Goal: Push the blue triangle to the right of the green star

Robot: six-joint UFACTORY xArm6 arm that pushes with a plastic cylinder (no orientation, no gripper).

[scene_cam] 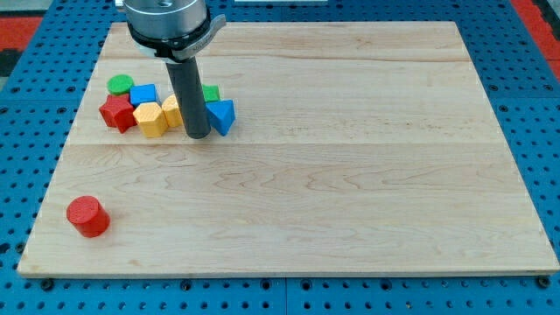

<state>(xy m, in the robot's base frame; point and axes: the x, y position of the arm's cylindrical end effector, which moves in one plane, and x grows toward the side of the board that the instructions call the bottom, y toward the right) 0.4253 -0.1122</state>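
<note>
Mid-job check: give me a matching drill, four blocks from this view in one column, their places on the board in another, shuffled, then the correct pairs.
Blocks:
1. red cylinder
2. blue triangle
3. green cylinder
4. red star

Places:
A. top-left corner of the cluster, above the red star
B. just to the view's right of my tip
C. alone near the board's lower-left corner
D. left end of the cluster, beside a yellow block

Pairs: 1-C, 2-B, 3-A, 4-D
</note>
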